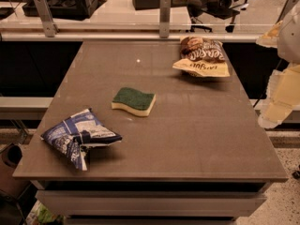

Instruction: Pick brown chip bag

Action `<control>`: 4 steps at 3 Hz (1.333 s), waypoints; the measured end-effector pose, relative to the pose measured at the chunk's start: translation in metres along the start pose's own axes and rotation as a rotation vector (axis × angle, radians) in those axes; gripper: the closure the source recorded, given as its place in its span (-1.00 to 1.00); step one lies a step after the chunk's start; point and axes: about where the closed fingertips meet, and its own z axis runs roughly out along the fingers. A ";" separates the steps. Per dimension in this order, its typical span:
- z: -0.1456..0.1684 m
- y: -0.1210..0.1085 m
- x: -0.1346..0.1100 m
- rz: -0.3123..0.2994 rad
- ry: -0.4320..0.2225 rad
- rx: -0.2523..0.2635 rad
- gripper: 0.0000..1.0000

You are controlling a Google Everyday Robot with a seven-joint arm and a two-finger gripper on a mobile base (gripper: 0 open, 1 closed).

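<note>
Here, brown chip bag (202, 56) on table (197, 125), end effector (277, 102) to its right

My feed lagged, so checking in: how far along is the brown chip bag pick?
Nothing is done yet: the brown chip bag lies untouched on the table, near its far right corner. In hand: the gripper hangs beyond the table's right edge, apart from the bag. Left: reach, grasp, lift.

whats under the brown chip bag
The brown chip bag lies on the table near its far right corner; only tabletop shows around it. The patch beneath is covered, so unseen. The gripper is off the table's right edge, apart from the bag.
</note>
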 end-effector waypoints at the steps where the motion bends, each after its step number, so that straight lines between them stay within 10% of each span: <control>1: 0.000 0.000 0.000 0.000 0.000 0.000 -1.00; 4: 0.016 -0.067 -0.015 0.048 -0.106 0.136 -1.00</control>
